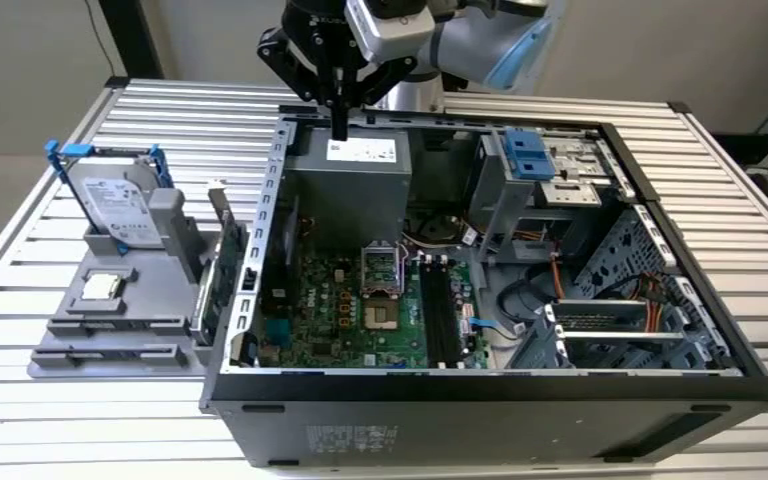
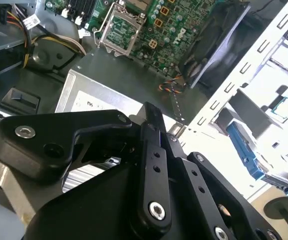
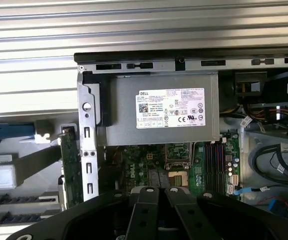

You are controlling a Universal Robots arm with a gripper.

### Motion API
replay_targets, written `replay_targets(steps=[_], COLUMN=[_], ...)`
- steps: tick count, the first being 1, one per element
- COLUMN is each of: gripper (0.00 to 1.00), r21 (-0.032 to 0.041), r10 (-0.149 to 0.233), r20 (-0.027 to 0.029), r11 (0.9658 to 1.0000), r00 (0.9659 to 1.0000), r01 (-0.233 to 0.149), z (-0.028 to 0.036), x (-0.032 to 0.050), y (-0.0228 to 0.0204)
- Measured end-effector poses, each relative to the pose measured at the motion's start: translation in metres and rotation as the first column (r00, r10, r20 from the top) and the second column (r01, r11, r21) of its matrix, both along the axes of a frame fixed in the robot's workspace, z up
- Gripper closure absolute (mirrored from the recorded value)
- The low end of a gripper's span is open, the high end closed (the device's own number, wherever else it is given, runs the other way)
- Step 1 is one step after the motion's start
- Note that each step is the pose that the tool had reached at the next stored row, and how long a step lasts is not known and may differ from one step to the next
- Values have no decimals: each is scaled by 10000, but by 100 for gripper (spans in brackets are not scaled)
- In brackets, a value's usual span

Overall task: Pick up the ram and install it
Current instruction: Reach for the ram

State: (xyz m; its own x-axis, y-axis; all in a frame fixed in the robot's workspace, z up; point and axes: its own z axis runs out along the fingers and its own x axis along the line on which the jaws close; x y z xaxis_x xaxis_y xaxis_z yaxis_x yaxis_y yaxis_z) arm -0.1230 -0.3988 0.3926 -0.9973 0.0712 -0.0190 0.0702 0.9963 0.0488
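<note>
- The gripper (image 1: 340,131) hangs point down at 12 o'clock of the open computer case (image 1: 491,386) in the exterior view. Its black fingers (image 2: 151,116) are pressed together into one thin tip, with nothing visible between them and nothing touched.
- The tip hovers just above the power supply (image 1: 351,185), a plain grey sheet-metal box with a white label.
- The ram (image 1: 120,324) appears to be the long, narrow dark strip lying in a cradle of the grey fixture (image 1: 57,358), at 9 o'clock of the case and well apart from the gripper. A second, similar strip lies at 6 o'clock of it, and I cannot tell the two apart.
- The same fixture holds an upright hard drive (image 1: 117,205) in a blue frame, a small square CPU chip (image 1: 101,288), and a green card (image 1: 228,265) standing on edge against the case wall.
- Inside the case lies the green motherboard (image 1: 337,315). It has a metal-framed CPU socket (image 1: 379,300) and, at 3 o'clock of that, long black memory slots (image 1: 435,315).
- Everything rests on a ribbed aluminium table (image 1: 37,425).
</note>
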Motion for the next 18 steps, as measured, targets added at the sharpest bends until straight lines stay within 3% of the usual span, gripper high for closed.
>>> replay_targets(steps=[18], gripper=[100], r21=[0], r10=[2], r20=[-2], r11=[10000], r00=[10000], r01=[-2], z=[0], x=[-134], y=[-28])
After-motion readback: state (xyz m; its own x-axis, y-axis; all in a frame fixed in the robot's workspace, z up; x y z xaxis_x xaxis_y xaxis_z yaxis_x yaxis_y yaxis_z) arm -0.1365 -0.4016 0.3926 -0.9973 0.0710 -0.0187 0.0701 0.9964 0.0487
